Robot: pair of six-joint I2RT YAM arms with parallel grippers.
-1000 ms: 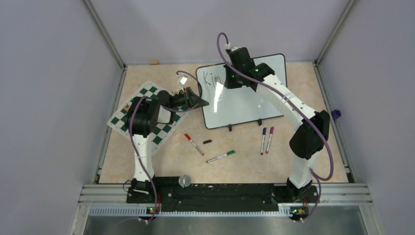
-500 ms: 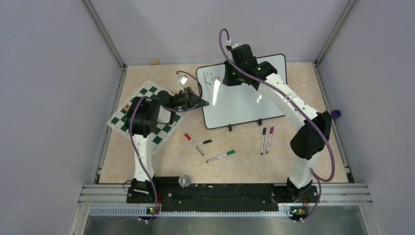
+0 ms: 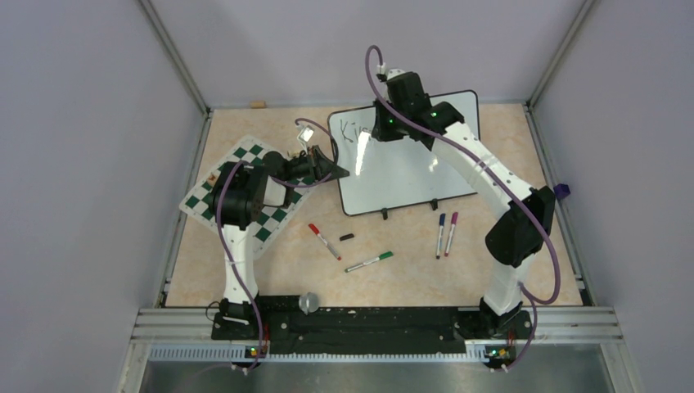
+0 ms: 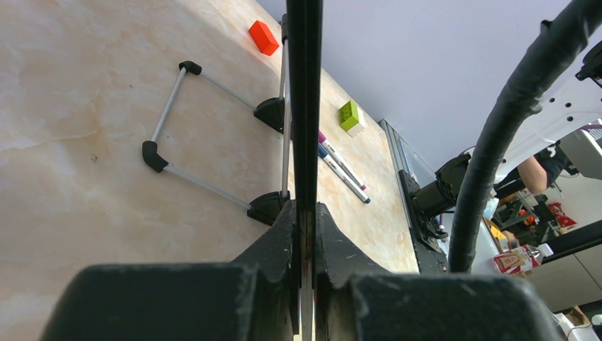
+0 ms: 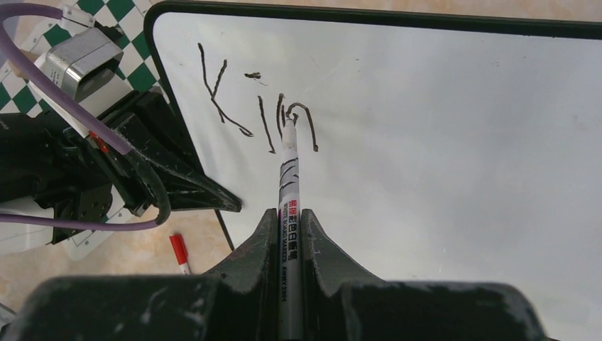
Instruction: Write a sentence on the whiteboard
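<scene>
Right wrist shows the whiteboard (image 5: 440,142) at the far middle of the table (image 3: 270,262): light, stiff, glossy, so I'd judge it slides unless gripped by its frame. Its long axis runs left to right. The sentence (image 5: 241,114), just "Kin", sits top-left. My right gripper (image 5: 288,213) pinches the marker (image 5: 289,177), tip pointing away onto the board; my left gripper (image 4: 304,213) clamps the board's left edge.

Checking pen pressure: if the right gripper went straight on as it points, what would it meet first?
The whiteboard: the marker in the right gripper seems to touch it at the letter n.
</scene>
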